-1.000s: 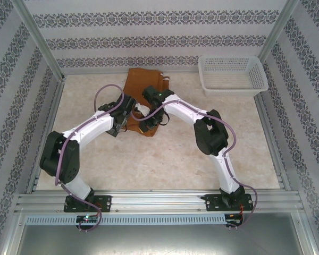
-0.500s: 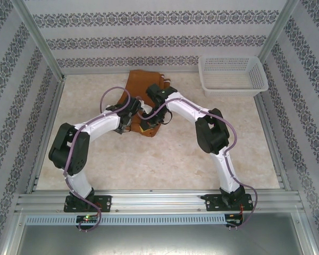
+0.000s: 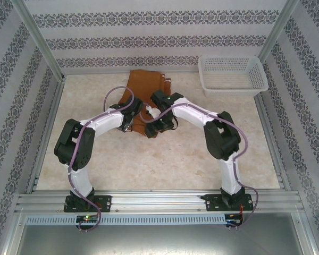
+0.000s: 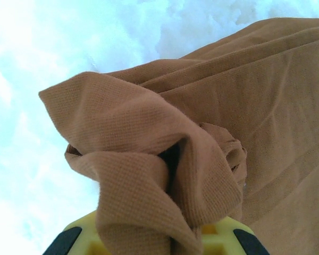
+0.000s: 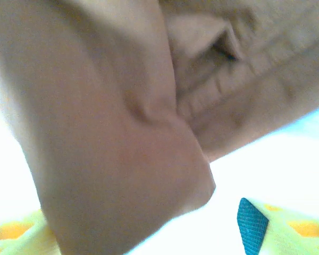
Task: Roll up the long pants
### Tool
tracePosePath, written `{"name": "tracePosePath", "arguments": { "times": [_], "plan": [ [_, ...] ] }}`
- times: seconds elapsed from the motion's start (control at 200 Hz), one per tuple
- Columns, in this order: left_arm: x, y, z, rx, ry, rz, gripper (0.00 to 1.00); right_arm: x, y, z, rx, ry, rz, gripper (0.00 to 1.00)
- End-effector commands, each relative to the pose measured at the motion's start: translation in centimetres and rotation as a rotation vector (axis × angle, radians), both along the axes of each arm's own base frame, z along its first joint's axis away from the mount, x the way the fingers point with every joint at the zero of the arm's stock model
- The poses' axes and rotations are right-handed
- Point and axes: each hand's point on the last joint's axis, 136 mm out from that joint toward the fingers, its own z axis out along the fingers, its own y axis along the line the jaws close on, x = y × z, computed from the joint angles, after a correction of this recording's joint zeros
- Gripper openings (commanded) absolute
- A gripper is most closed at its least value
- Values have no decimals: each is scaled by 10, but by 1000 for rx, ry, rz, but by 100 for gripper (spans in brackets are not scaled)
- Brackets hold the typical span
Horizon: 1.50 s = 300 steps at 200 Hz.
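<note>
Trousers: the long pants (image 3: pixel 142 86), rust-brown knit cloth, lie at the far middle of the pale marbled tabletop (image 3: pixel 165 164), their far end close to the patterned back wall. The near end is bunched up between the two arms.
Just changed, left: the left gripper (image 3: pixel 127 124) stood wide a second ago. Its yellow fingers (image 4: pixel 80 239) are now clamped on a crumpled fold of the pants (image 4: pixel 202 133), as the left wrist view shows.
Just changed, right: the right gripper (image 3: pixel 160 126) was pinched shut a second ago. Its fingers now stand apart, and a lobe of the brown cloth (image 5: pixel 122 138) sags between them unpinched; the teal pad (image 5: pixel 251 231) is bare.
Arms: the left arm has swung in towards the centre, and both wrists hang over the near end of the garment.
Meaning: to my eye the hold has passed from right to left, a regrip, not a turn of the roll.
Progress: I judge the rolling barely begun; most of the cloth lies flat beyond the grippers.
Basket: the white plastic mesh basket (image 3: pixel 231 89) sits at the far right corner, well apart from the pants.
Basket contents: nothing lies in it.
</note>
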Motion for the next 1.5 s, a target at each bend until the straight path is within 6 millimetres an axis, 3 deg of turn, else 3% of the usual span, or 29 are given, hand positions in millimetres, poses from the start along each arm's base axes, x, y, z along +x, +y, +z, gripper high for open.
{"name": "tracePosePath", "arguments": {
  "times": [0.0, 0.075, 0.225, 0.37, 0.63, 0.874, 0.959, 1.024, 1.049, 1.054, 1.059, 1.064, 1.079, 1.084, 1.179, 1.379, 1.494],
  "plan": [
    [-16, 13, -21, 53, 112, -2, 0, 17, -5, 52, -108, -447, 108, 78],
    [-14, 11, -22, 39, 111, -6, 0, 13, -6, 59, -209, -630, 164, 79],
    [-12, 6, -25, 10, 116, -15, 0, 0, 19, 65, -361, -879, 328, 80],
    [-11, 2, -24, -7, 118, -28, 0, -1, 37, 37, -500, -972, 471, 80],
    [-7, -1, -15, -42, 100, -45, 0, 25, 49, -6, -655, -1107, 544, 81],
    [-9, -1, -5, -66, 77, -59, 0, 69, 66, 8, -748, -1330, 512, 78],
    [-12, 0, -2, -70, 72, -63, 0, 83, 62, 9, -775, -1340, 513, 68],
    [-13, 0, 1, -75, 62, -62, 0, 90, 57, 8, -761, -1314, 513, 51],
    [-15, 0, 1, -77, 64, -62, 0, 92, 54, 6, -758, -1290, 510, 36],
    [-15, 0, 1, -77, 64, -62, 0, 92, 53, 7, -757, -1285, 508, 31],
    [-15, 0, 1, -77, 63, -62, 0, 93, 51, 6, -759, -1275, 509, 20],
    [-15, 0, 1, -77, 62, -63, 0, 93, 51, 6, -759, -1275, 509, 20],
    [-15, 1, 1, -77, 61, -61, 0, 94, 50, 5, -749, -1259, 500, 1],
    [-15, 1, 2, -77, 60, -60, 0, 94, 49, 5, -746, -1256, 497, 0],
    [-16, 4, 4, -77, 56, -55, 0, 96, 38, 7, -722, -1201, 459, 0],
    [-10, 13, 14, -81, 35, -32, 0, 73, 26, 18, -590, -1066, 380, 0],
    [-3, 19, 21, -86, 19, -23, 20, 56, 21, 23, -504, -980, 339, 0]
  ]
}}
